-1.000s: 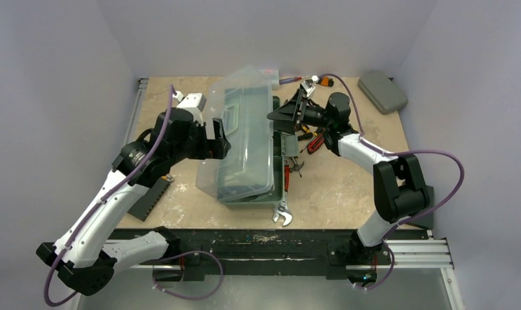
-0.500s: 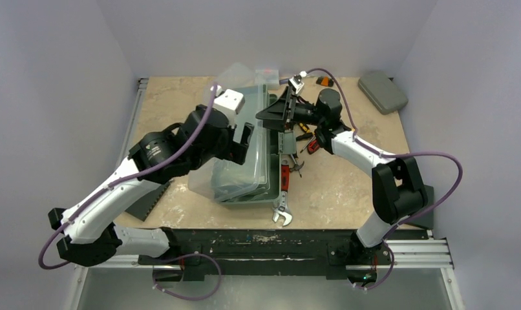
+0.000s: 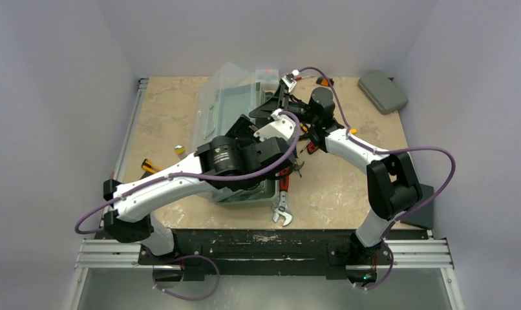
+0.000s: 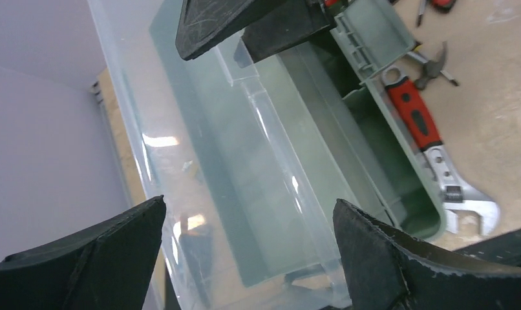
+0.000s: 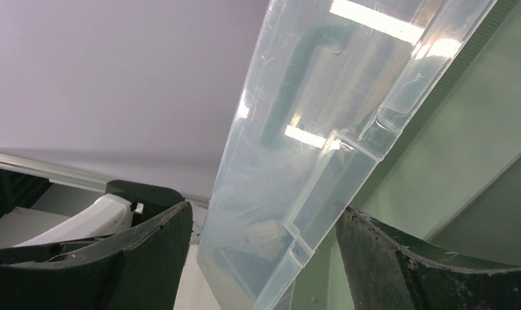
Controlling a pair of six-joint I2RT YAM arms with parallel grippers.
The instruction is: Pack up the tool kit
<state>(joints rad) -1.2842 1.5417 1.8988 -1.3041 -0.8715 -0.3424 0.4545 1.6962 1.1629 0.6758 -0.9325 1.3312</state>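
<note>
My left pincer (image 4: 248, 203) hangs wide open and empty above the tool kit (image 3: 235, 106) on the surface (image 3: 348, 187); my right pincer (image 5: 263, 213) holds its raised lid (image 5: 309, 129), probably to prop it for packing

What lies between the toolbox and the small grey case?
In the top view, the right arm and some loose hand tools lie between toolbox and grey case.
</note>
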